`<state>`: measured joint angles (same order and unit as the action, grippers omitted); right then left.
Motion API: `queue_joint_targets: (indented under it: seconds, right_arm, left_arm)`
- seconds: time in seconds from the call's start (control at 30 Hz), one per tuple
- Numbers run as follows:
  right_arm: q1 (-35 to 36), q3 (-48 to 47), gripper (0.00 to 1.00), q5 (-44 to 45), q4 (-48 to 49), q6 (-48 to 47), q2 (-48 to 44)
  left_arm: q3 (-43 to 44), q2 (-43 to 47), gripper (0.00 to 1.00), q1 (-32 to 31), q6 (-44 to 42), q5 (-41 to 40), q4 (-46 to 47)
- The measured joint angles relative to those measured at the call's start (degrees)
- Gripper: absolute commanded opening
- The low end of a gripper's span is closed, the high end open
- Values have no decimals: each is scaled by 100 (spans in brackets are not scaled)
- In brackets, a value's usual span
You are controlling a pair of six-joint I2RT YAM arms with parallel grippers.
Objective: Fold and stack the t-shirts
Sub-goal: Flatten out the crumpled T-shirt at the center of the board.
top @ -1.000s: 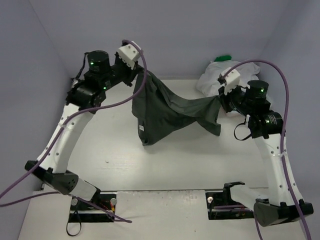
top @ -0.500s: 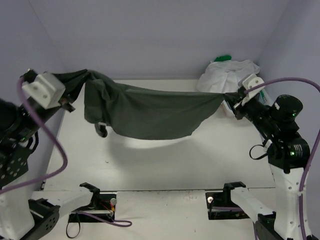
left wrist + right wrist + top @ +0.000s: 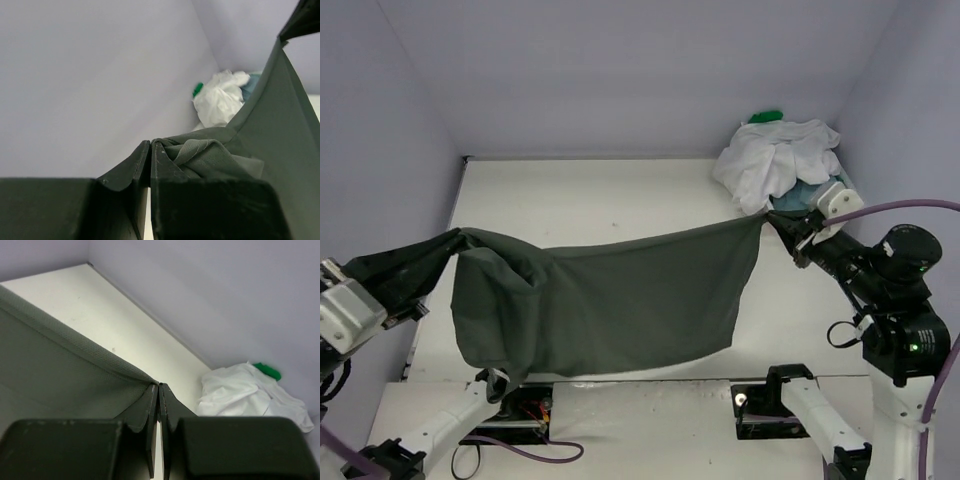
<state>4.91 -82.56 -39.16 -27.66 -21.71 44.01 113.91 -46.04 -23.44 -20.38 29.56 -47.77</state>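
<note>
Shirt, dark grey, stretched between both grippers

Left gripper [image 3: 150,150]: jaws closed on a bunched wad of the dark grey t-shirt [image 3: 620,300], with cloth crumpled just beside the fingertips in the wrist view. In the top view it sits at 9 o'clock, out past the left edge of the table [image 3: 600,190].

Right gripper [image 3: 158,390]: jaws pressed together on a thin corner or hem of the same shirt, with no gap showing. In the top view it sits at 3 o'clock, over the table's right side.

Dark grey t-shirt: held off the table. Its upper edge runs taut from 9 o'clock to 3 o'clock, rising a little toward the right. The body hangs toward 6 o'clock as one broad sheet and stops just short of the near edge of the table, with only its left corner reaching it. The left third is doubled and lumpy; the right two thirds are smooth.

Remaining shirts: a loose heap at 1 to 2 o'clock in a white bin, close to 12 o'clock of the right gripper. The white t-shirt [image 3: 770,160] is on top, the green t-shirt [image 3: 767,116] peeps out behind it, and the blue-grey t-shirt [image 3: 810,195] lies underneath. None are folded.

Judgement: the bare table surface lies toward 12 o'clock from the hanging sheet. Laying it flat probably means carrying the held edge that way while keeping it aligned 9 to 3. The right gripper is nearer to the table, and the bunched left end likely needs spreading.
</note>
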Motion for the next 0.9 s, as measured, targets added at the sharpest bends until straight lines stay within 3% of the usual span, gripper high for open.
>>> queue_joint_targets:
  seconds: [0.37,0.63,0.9]
  right_arm:
    - [-2,1318,0,586,188,-457,595]
    - [9,2087,0,1161,1075,-717,2135]
    - [267,2181,0,1593,2267,-839,3860]
  left_arm:
    - [-2868,-83,0,0,-616,-243,310]
    - [-4188,-2022,0,181,-1176,-925,1803]
    - [-4437,-3912,0,695,-1202,-1766,3954]
